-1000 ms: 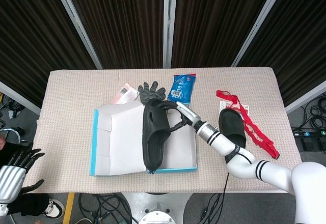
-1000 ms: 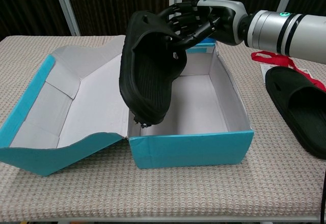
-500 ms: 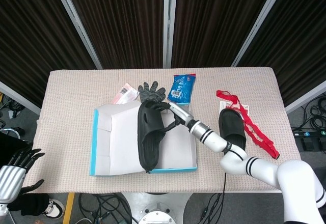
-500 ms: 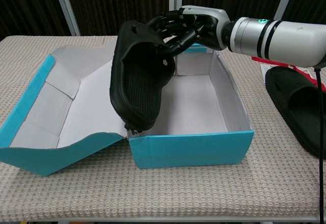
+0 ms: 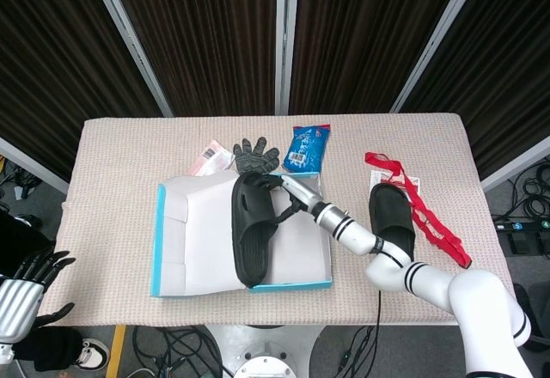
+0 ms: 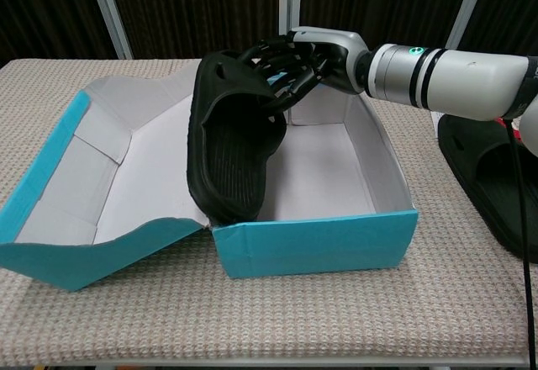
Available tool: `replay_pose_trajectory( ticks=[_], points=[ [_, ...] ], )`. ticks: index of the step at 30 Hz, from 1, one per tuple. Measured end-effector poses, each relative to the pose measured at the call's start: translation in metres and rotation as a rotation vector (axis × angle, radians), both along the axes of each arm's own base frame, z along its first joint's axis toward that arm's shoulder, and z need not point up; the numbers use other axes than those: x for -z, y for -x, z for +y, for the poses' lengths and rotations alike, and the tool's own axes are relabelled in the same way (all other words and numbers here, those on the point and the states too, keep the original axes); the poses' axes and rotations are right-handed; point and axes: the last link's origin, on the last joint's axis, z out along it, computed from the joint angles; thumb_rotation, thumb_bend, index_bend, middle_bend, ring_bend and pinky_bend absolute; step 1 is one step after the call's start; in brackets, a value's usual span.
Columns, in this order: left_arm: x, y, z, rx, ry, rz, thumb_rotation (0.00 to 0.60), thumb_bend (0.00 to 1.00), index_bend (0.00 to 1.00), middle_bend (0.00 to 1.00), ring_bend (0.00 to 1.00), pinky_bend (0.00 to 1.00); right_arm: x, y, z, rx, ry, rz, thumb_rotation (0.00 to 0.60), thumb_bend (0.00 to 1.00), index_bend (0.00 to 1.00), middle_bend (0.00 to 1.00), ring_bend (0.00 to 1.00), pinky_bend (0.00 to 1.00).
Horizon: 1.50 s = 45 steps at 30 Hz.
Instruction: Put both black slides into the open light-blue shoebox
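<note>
Our right hand (image 6: 290, 59) has its fingers curled around one slide (image 6: 231, 139), tilted heel-down into the shoebox (image 6: 315, 240), while the other slide (image 5: 391, 213) waits on the table and our left hand (image 5: 30, 275) hangs idle, fingers apart.

The head camera looks steeply down from above the near edge, taking in the whole table (image 5: 112, 163). The chest camera sits low and close, facing across it. Both share the light-blue shoebox (image 5: 172, 288) (image 6: 319, 248).
</note>
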Motion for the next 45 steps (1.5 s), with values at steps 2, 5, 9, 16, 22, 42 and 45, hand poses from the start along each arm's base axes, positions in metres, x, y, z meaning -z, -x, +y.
replay_pose_trajectory(
  ticks=[2, 5, 9, 16, 22, 42, 45],
  points=[
    [0.000, 0.000, 0.000, 0.000, 0.000, 0.000, 0.600, 0.14, 0.22, 0.17, 0.09, 0.15, 0.002, 0.000, 0.000, -0.001, 0.001, 0.000, 0.600, 0.00, 0.55, 0.46, 0.19, 0.24],
    [0.000, 0.000, 0.000, 0.000, 0.000, 0.000, 0.600, 0.14, 0.22, 0.17, 0.09, 0.15, 0.004, 0.001, 0.000, -0.005, -0.003, 0.002, 0.600, 0.00, 0.53, 0.45, 0.19, 0.25],
    [0.000, 0.000, 0.000, 0.000, 0.000, 0.000, 0.600, 0.14, 0.22, 0.17, 0.09, 0.15, 0.007, 0.002, 0.003, -0.022, -0.014, 0.014, 0.600, 0.00, 0.52, 0.44, 0.19, 0.25],
    [0.000, 0.000, 0.000, 0.000, 0.000, 0.000, 0.600, 0.14, 0.22, 0.17, 0.09, 0.15, 0.009, 0.006, 0.007, -0.057, -0.040, 0.052, 0.600, 0.00, 0.40, 0.41, 0.18, 0.25],
    [0.000, 0.000, 0.000, 0.000, 0.000, 0.000, 0.600, 0.14, 0.22, 0.17, 0.09, 0.15, 0.009, 0.010, 0.008, -0.077, -0.079, 0.110, 0.600, 0.00, 0.13, 0.28, 0.06, 0.23],
    [0.000, 0.000, 0.000, 0.000, 0.000, 0.000, 0.600, 0.14, 0.22, 0.17, 0.09, 0.15, -0.031, 0.029, 0.007, -0.116, -0.098, 0.205, 0.600, 0.00, 0.00, 0.16, 0.00, 0.19],
    [0.000, 0.000, 0.000, 0.000, 0.000, 0.000, 0.600, 0.14, 0.22, 0.17, 0.09, 0.15, -0.044, 0.034, 0.009, -0.117, -0.102, 0.218, 0.600, 0.00, 0.00, 0.16, 0.00, 0.19]
  ],
)
